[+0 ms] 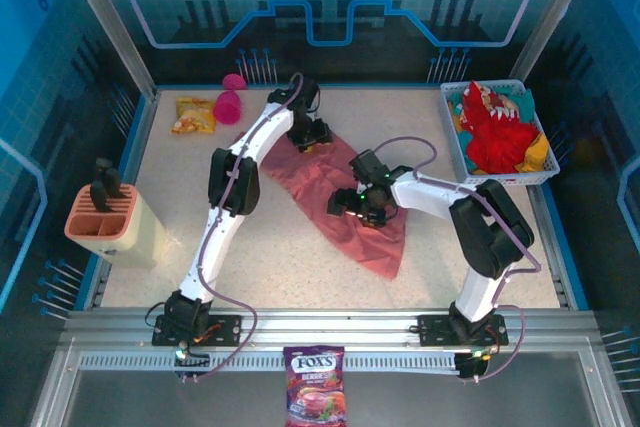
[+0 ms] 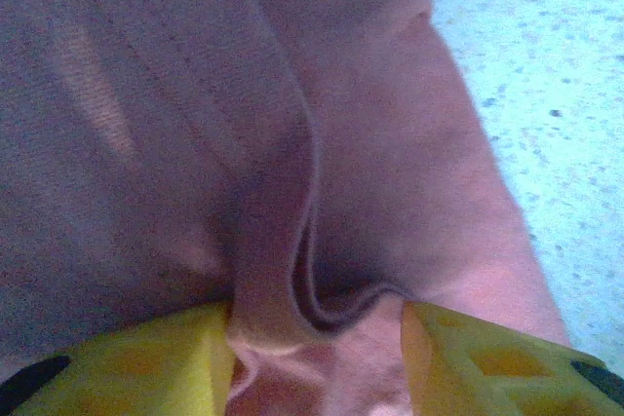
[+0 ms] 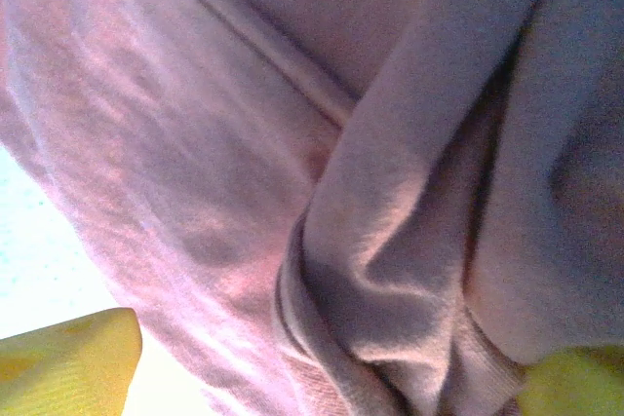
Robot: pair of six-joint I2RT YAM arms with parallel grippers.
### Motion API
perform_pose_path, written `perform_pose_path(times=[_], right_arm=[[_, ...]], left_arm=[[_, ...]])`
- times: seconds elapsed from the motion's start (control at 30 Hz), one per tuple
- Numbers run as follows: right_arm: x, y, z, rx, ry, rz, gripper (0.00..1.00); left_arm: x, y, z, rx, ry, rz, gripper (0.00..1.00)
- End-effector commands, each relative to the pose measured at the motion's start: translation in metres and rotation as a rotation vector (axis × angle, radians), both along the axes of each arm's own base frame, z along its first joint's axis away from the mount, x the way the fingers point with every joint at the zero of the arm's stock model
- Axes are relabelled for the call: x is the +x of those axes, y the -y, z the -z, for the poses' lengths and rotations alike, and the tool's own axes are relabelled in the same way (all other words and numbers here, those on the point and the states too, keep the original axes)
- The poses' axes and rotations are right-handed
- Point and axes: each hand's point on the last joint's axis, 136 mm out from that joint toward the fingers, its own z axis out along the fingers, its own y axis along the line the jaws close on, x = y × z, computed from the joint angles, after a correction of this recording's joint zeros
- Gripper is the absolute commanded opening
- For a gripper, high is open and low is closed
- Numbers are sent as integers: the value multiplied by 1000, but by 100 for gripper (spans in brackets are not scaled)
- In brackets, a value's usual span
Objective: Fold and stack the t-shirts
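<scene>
Across the middle of the table (image 1: 180,237) the pink t-shirt (image 1: 385,242) lies spread, left gripper (image 1: 310,139) at its far corner, right gripper (image 1: 362,209) on its middle; a red t-shirt (image 1: 497,137) sits in the basket (image 1: 510,180) at right. Wrist cameras add close detail: the left fingers (image 2: 146,358) are opening around a raised fold, and the right fingers (image 3: 58,358) stand wide, cloth bunched between them, apparently ungripped.

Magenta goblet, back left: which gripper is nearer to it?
Left. The left gripper is at the far corner of the salmon t-shirt, a little right of the magenta goblet. The right gripper is at the shirt's middle, farther right and toward the near side.
</scene>
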Motion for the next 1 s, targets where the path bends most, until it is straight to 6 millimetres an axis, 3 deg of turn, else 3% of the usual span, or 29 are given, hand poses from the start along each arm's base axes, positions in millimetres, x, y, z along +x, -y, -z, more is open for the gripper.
perform_pose_path(times=[0.0, 0.13, 0.23, 0.33, 0.47, 0.63, 0.73, 0.9, 0.97], right_arm=[[-5, 2, -4, -18, 2, 59, 96], [-4, 29, -22, -101, 52, 24, 99], [9, 43, -45, -197, 107, -56, 100], [34, 40, -72, -242, 214, -157, 100], [70, 0, -101, -135, 335, -303, 99], [112, -58, -111, 15, 387, -419, 95], [131, -85, -106, 68, 389, -452, 95], [154, -124, -77, 95, 362, -478, 96], [159, -137, -55, 113, 328, -479, 95]], left_arm=[[4, 0, -68, -82, 105, 32, 50], [-6, -26, -118, -75, 159, 21, 53], [-25, -46, -137, -81, 170, -8, 54], [-51, -61, -151, -89, 204, -35, 55], [-92, -82, -145, -94, 208, -102, 56], [-150, -103, -122, -95, 178, -181, 56], [-183, -112, -107, -94, 159, -209, 57], [-227, -124, -88, -98, 144, -255, 58], [-242, -128, -84, -98, 142, -271, 59]])
